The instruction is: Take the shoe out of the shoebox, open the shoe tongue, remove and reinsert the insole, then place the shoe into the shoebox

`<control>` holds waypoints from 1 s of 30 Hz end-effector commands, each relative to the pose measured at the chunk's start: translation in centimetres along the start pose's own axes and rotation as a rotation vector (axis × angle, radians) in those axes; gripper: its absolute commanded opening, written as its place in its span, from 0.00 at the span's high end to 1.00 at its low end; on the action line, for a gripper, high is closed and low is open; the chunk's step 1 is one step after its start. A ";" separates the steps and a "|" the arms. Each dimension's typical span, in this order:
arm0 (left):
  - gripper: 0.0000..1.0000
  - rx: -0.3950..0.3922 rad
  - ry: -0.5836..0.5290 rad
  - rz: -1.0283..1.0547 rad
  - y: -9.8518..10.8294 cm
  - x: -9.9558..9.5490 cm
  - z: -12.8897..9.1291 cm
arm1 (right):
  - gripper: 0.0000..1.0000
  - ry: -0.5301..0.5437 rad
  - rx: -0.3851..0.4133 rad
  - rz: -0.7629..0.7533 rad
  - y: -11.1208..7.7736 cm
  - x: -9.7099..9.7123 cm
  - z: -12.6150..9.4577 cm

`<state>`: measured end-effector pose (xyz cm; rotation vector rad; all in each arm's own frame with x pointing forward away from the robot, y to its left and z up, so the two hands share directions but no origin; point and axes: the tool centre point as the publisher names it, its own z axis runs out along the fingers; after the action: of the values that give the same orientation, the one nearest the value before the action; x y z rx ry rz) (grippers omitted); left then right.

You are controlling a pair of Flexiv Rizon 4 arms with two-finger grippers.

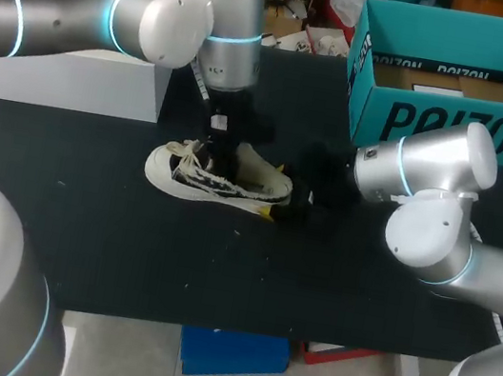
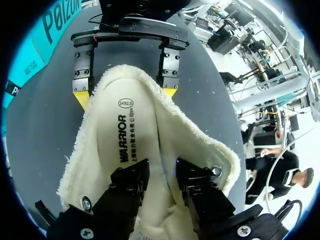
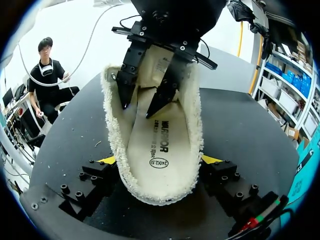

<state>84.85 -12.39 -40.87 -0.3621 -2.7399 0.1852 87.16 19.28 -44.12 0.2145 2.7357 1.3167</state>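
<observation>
A cream shoe (image 1: 186, 173) with a fleece lining lies on the black table, toe to the left. Its insole (image 2: 122, 140) lies flat inside. My left gripper (image 1: 224, 153) reaches straight down into the shoe's mouth. Its dark fingers (image 2: 132, 182) stand a little apart over the insole (image 3: 155, 145) with nothing between them. My right gripper (image 3: 160, 160) comes in low from the right. Its yellow tips press the heel from both sides, as the left wrist view also shows for the right gripper (image 2: 125, 95). The teal shoebox (image 1: 455, 126) stands open at the back right.
A white box (image 1: 67, 80) stands at the back left, under my left arm. Bare black table (image 1: 173, 252) stretches in front of the shoe as far as the front edge.
</observation>
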 end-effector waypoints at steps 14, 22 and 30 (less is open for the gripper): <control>0.67 -0.092 -0.409 -0.060 1.3 0.5 1.1 | 1.00 -0.001 0.004 0.002 -0.1 -0.1 0.1; 0.65 -0.123 -0.576 -0.031 1.6 -0.8 1.1 | 1.00 -0.001 0.004 0.002 -0.1 -0.1 0.1; 0.65 -0.099 -0.675 0.003 1.5 -2.1 1.1 | 1.00 -0.001 0.004 0.002 -0.1 -0.1 0.1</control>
<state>86.81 -12.04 -41.71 -0.3773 -3.3265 0.1516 87.18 19.30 -44.12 0.2145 2.7354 1.3168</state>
